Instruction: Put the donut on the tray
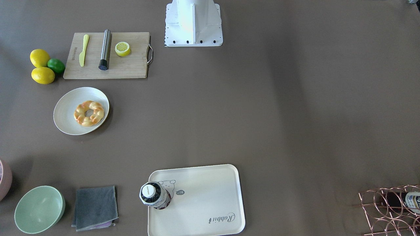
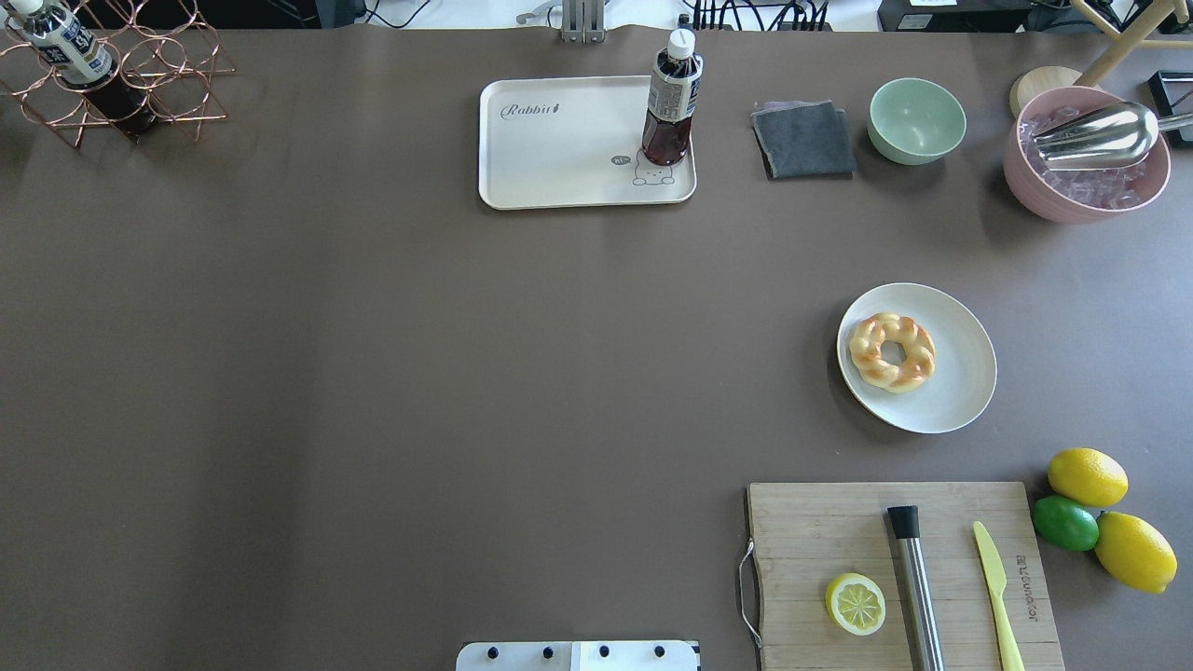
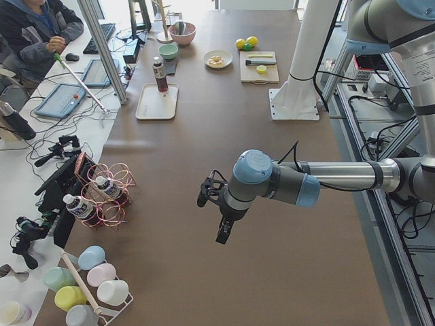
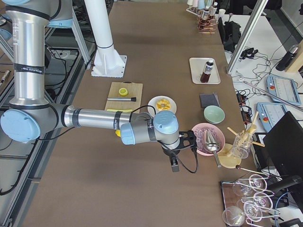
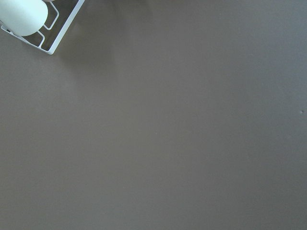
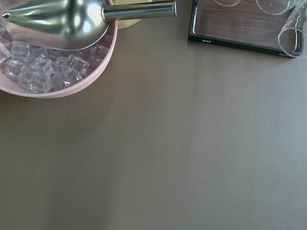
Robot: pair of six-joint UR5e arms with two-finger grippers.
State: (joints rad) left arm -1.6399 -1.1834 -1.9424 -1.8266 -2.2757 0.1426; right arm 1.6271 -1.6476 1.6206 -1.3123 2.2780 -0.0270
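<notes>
My left pincer (image 3: 222, 236) and right pincer (image 4: 174, 165) hang over the bench (image 2: 373, 373); spread or pressed together, I cannot tell. Nearest: one board (image 2: 811, 531), two lemons (image 2: 1087, 476), one lime (image 2: 1065, 523). Midway: one donut (image 2: 891, 351) on one plate (image 2: 960, 373). Farthest: one tray (image 2: 559, 149) bearing one bottle (image 2: 671, 102), well apart from the donut.

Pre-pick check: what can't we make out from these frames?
Left gripper: seen only in exterior left; open or shut cannot be told.
Right gripper: seen only in exterior right; same.
Tray print: partly covered by the bottle in the front-facing view.
Donut: in neither wrist view; small in the side views.
Pink bowl: cut by the front-facing view's left edge.
</notes>
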